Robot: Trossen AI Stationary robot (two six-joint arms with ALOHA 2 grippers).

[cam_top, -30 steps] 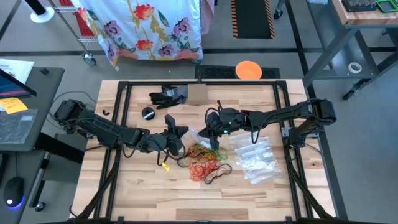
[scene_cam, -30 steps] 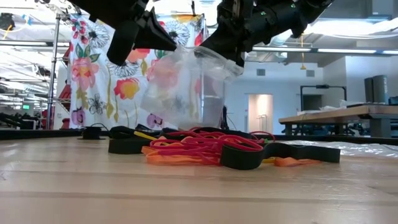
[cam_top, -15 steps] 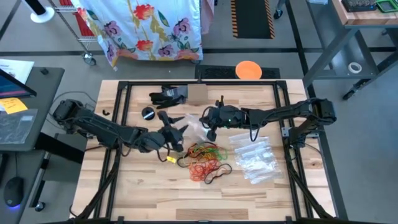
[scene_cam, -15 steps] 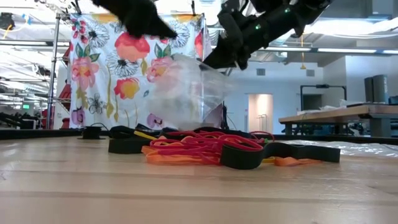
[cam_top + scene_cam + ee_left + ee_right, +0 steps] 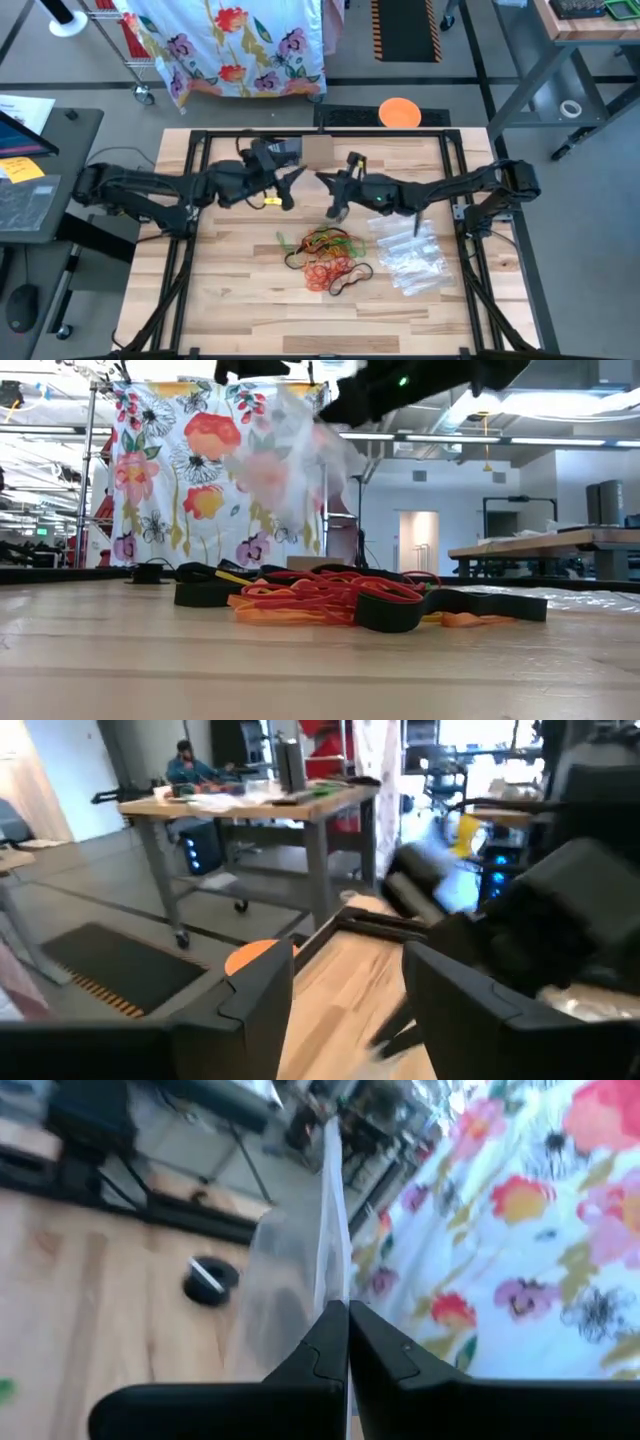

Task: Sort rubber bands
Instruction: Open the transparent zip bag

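Lifted and drawn back toward the table's far side, both grippers, compared with a second ago: then well above the pile's far edge, now up near the middle rear of the table. Left gripper (image 5: pixel 285 190) partly open, nothing between its fingers (image 5: pixel 262 1005) in its own wrist view. Right gripper (image 5: pixel 338 200) pressed together on the edge of a clear plastic bag (image 5: pixel 300 1270), which hangs from it.

Rubber bands (image 5: pixel 328 258) heaped on the wood near the table's centre, well apart from both grippers: red, orange, green, yellow and dark loops tangled together. More clear bags (image 5: pixel 410 255) lying just to the pile's right.

Judged as the bagging step: bag held up by one arm, the other just let go (a yellow speck shows by the left gripper from above, too small to name). Next move probably calls for the left gripper to go back to the bag at the right gripper, while the bag's mouth stays open and reachable.

Low view shows the pile (image 5: pixel 330 600) lying flat and undisturbed, and the bag as a blur above it; no grip visible there. Right wrist view alone shows the pinch on the bag's edge clearly. High view alone gives the gap between grippers and pile.
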